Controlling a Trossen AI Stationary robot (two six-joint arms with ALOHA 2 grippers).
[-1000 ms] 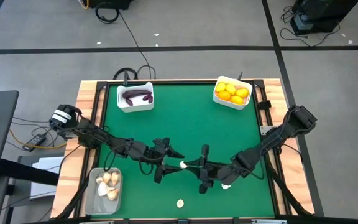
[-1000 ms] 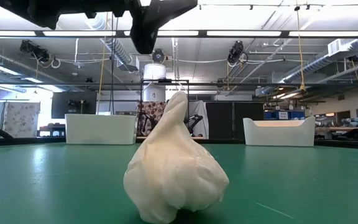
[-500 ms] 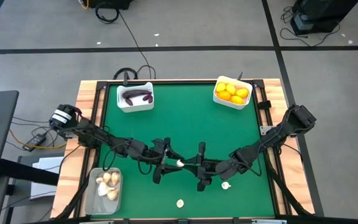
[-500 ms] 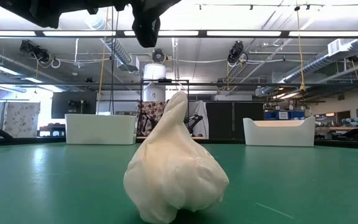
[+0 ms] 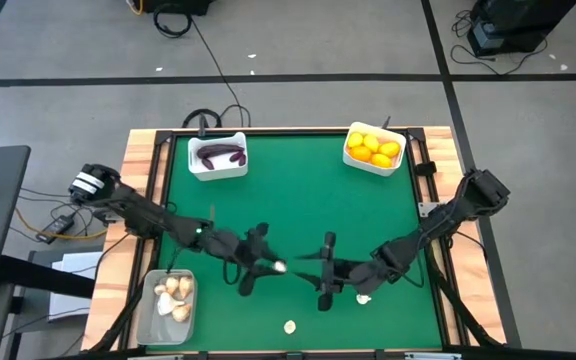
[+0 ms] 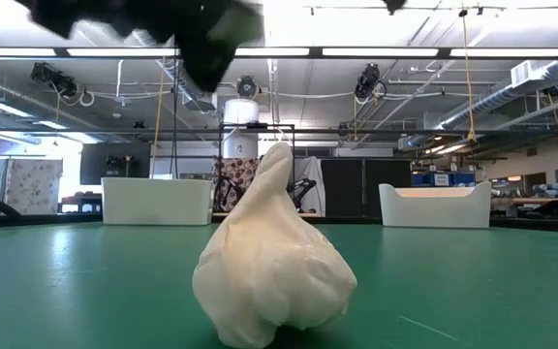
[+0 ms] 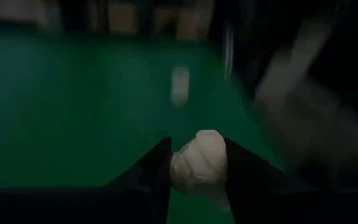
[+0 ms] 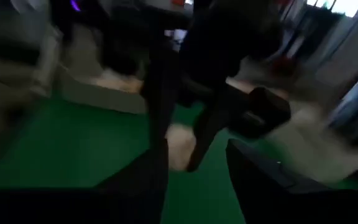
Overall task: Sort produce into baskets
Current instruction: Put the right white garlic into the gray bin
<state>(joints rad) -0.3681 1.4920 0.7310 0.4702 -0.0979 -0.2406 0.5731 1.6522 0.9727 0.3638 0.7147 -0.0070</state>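
Observation:
My left gripper (image 5: 274, 266) hangs above the table's middle, shut on a cream-white garlic bulb (image 7: 197, 163). Facing it from the right, my right gripper (image 5: 308, 268) stands open just short of the bulb (image 8: 179, 148), touching nothing. Two more bulbs lie on the green mat: one near the front edge (image 5: 290, 326), huge in the low view (image 6: 274, 262), and one under my right arm (image 5: 364, 297). The clear bin (image 5: 158, 318) at the front left holds several bulbs. One white bin holds dark eggplants (image 5: 218, 154), the other yellow citrus (image 5: 373, 147). My left gripper pinches the garlic bulb by its two sides (image 7: 179, 169) between its fingers. The fingers reach in about level from the table's left. The bulb is lifted clear of the mat, sticking out past the fingertips toward my right gripper.
The eggplant bin (image 5: 196, 166) stands at the far left corner and the citrus bin (image 5: 353, 158) at the far right corner. Black rails (image 5: 138, 200) frame the mat. Open green mat lies between the far bins and the arms.
The bulb has passed from my right gripper to my left: the left fingers shut on it while the right fingers opened and let go. My left gripper then drew slightly toward the table's left with the bulb, still clear of the mat.

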